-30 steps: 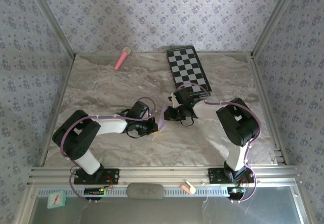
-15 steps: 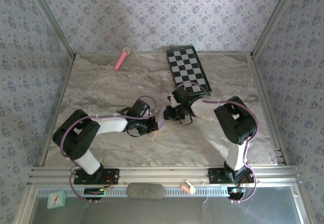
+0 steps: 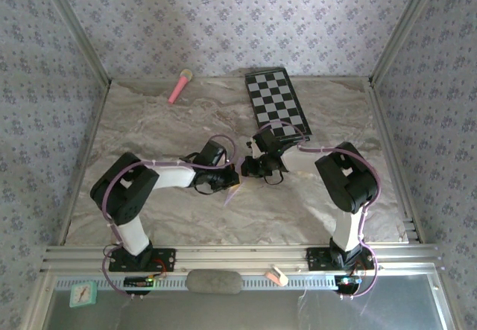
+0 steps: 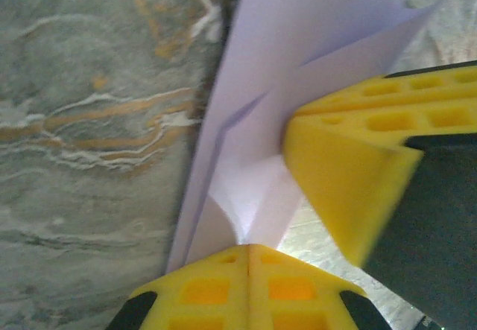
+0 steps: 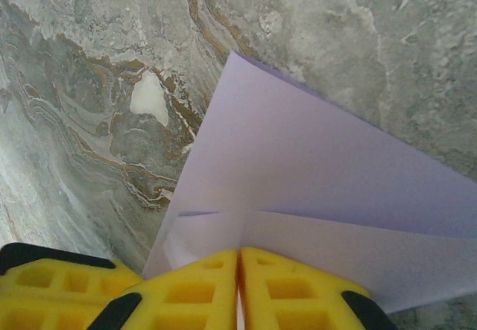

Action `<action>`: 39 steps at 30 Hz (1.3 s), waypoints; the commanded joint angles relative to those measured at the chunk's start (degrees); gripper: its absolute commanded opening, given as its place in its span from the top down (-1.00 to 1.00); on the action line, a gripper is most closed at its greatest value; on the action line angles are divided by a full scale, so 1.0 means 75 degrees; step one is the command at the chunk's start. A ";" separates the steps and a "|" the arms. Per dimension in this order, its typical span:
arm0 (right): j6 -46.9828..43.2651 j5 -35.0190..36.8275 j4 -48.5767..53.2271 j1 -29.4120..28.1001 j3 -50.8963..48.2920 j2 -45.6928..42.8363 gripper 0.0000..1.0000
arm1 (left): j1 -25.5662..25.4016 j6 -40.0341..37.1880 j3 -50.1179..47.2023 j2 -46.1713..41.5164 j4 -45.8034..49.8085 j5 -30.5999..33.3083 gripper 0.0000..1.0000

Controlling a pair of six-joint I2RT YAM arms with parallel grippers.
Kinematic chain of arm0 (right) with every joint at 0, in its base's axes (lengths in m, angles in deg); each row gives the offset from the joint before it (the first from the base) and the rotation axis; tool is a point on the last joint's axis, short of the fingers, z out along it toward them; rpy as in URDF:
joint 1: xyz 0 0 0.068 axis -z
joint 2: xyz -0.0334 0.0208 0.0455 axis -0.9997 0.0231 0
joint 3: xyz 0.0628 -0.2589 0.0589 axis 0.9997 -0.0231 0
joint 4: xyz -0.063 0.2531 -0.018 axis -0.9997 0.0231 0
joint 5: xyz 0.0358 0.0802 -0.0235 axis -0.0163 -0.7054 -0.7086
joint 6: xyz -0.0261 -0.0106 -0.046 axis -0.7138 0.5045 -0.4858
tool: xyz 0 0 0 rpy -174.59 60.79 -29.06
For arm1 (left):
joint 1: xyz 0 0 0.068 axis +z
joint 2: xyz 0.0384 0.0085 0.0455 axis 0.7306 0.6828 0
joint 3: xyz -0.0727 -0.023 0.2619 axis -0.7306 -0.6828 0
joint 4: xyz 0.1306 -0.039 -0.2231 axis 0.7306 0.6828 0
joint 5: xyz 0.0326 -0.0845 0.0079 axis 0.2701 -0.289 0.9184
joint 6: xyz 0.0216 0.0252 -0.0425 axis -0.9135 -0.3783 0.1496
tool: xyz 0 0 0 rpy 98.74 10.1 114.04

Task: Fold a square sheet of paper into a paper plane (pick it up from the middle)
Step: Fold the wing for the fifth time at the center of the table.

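The lilac paper (image 3: pixel 234 187) is found just below the centre of the top view, as a pale sliver caught between the two gripper heads. In the left wrist view the paper (image 4: pixel 298 62) is seen folded into several layers that fan from the lower middle of the frame toward the upper right, with a crease running through them. In the right wrist view the paper (image 5: pixel 313 166) is spread as a pointed shape, its tip at the upper centre and its body reaching the right edge, and a fold line is drawn across it. Whether any edge touches the surface below cannot be told.

The left gripper (image 4: pixel 250 249) is clenched on the paper: its yellow pads are pressed together at the bottom of its frame, and the layers issue from the seam. The right gripper (image 5: pixel 238 259) is not yet clamped on the paper, its pads slightly open at the bottom of its own frame with the sheet between them. In the left wrist view one yellow finger of the right gripper is seen at right of centre, laid against the paper just beside the left pads.

In the top view both arms are bent inward over the marble-patterned table (image 3: pixel 149 129). A checkered board (image 3: pixel 277 103) is laid at the upper centre-right, well apart from the paper, and a pink stick (image 3: pixel 179 86) is placed at the table's upper left.
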 commanded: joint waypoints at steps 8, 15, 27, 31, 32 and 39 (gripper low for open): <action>-0.0292 0.0261 -0.0051 0.0374 -0.0305 0.0089 0.79 | 0.0009 0.0154 -0.0159 0.0066 0.1208 0.0540 1.00; -0.0202 0.0181 -0.1008 0.1181 -0.0630 0.0217 0.79 | 0.0013 0.0112 -0.0332 0.0148 0.1454 0.0625 1.00; -0.0305 0.0340 -0.1491 0.1714 -0.0694 -0.0108 0.79 | 0.0022 -0.0020 -0.0187 0.0183 0.1535 0.0573 1.00; -0.0282 0.0448 -0.1423 0.1639 -0.0956 -0.1135 0.76 | 0.0023 -0.0057 -0.0083 0.0186 0.1570 0.0559 1.00; -0.0259 0.0500 -0.1353 0.1616 -0.1001 -0.1365 0.74 | 0.0021 -0.0066 -0.0064 0.0183 0.1565 0.0554 1.00; 0.0023 0.0422 -0.0847 0.1126 -0.1262 -0.2311 0.63 | 0.0026 -0.0092 0.0017 0.0183 0.1584 0.0531 1.00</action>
